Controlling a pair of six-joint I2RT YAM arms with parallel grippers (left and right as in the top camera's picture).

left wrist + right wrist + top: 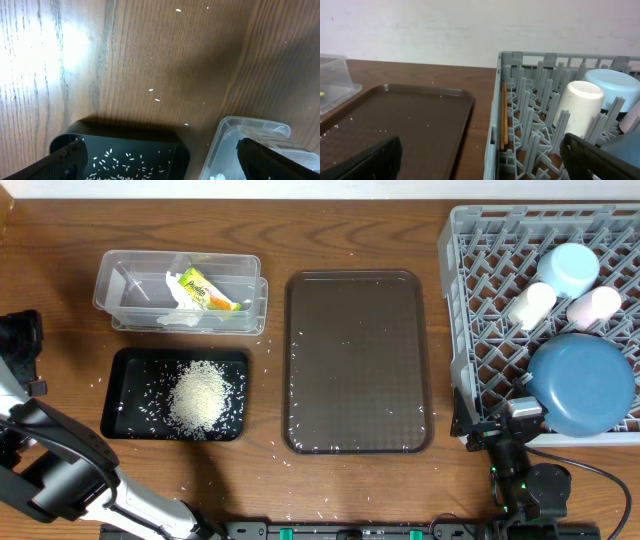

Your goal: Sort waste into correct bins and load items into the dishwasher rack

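Waste binned left, dishes racked right.
Far left, left gripper (167,161) gapes empty; wrapper (203,290) in the clear tub (110,285) upper left, rice (198,397) in the black tray (125,395) beneath; brown tray (357,360) centre; rack (480,300) at right holds dish (582,385), bowl (568,268), cream cup (530,305), pink cup (593,307); right gripper (485,162) gapes empty.

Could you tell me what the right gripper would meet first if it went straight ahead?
Probably the side wall of the rack; the brown tray lies left of that line; depth is unclear.

The tray (128,370) is black under white rice (198,398), the lattice rack (485,260) grey, the dish (585,385) dark blue, the wrapper (203,288) yellow-green.
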